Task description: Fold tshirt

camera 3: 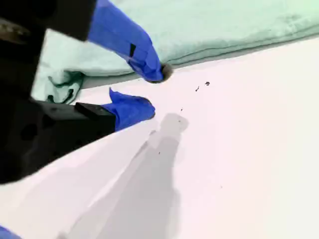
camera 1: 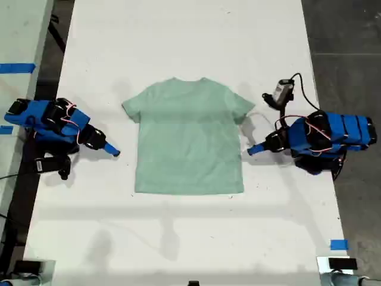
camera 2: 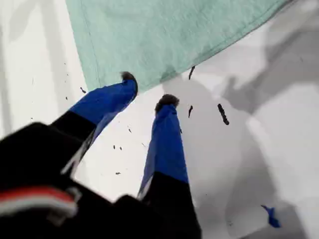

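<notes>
- The white bench (camera 1: 178,36) fills most of the exterior view, with dark floor on both sides.
- The tshirt (camera 1: 189,140) lies flat and spread out in the middle of that view. Its collar points to the top of the frame and both short sleeves are out. I see no fold in it, so I judge the folding has not begun and every fold is left to do.
- My first pincer (camera 1: 253,149) is at the exterior view's right, low over the bench just beside the shirt's side edge. In the first wrist view its jaws (camera 2: 148,89) are moderately apart and empty, and one tip overlaps the shirt's corner (camera 2: 164,40).
- My second pincer (camera 1: 113,152) is at the exterior view's left, apart from the shirt's other side edge. In the second wrist view (camera 3: 154,92) the jaws show a narrow gap and hold nothing. The cloth (camera 3: 224,25) is just ahead, with a rumpled sleeve beside it.
- A small grey device on a black cable (camera 1: 283,92) sits in the upper right of the exterior view.
- A scrap of blue tape (camera 1: 338,244) is stuck at the lower right.
</notes>
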